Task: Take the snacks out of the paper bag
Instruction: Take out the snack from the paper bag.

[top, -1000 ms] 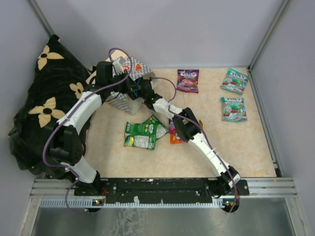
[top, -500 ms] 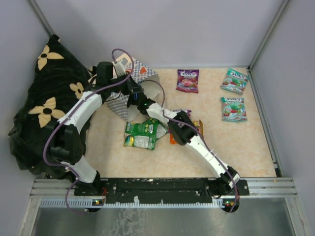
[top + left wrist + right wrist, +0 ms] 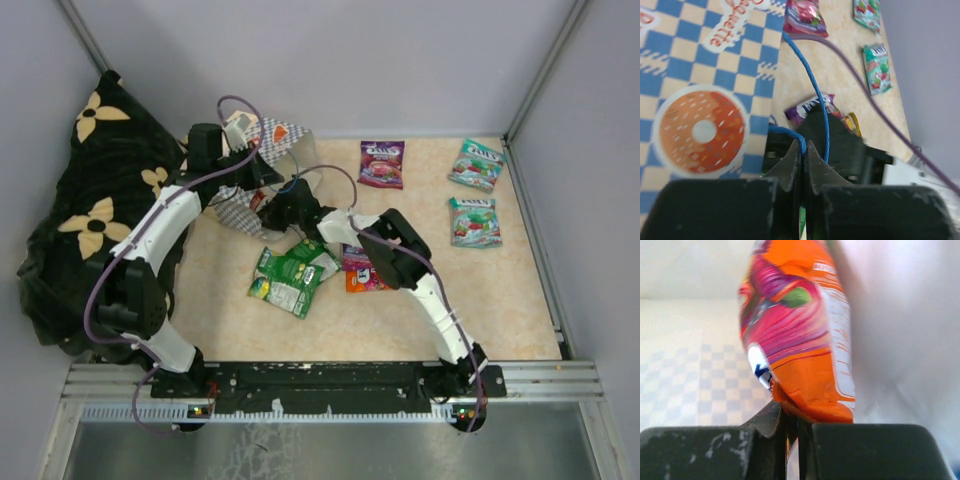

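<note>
The paper bag, blue-checked with an orange doughnut print, hangs tilted at the back left. My left gripper is shut on its blue cord handle; in the top view that gripper sits over the middle of the bag. My right gripper reaches into the bag's mouth. In the right wrist view it is shut on the bottom edge of an orange snack, with the bag's inner wall behind. Other snacks lie on the table: green, orange-purple, purple, teal and teal-red.
A black cloth with cream flowers is heaped against the left wall, close to the left arm. Grey walls close off the back and both sides. A metal rail runs along the near edge by the arm bases.
My right gripper has gone from open to shut on the orange snack while its arm moved toward the near edge in the bag's mouth. The bag has tipped further and the green pouches have shifted slightly.
</note>
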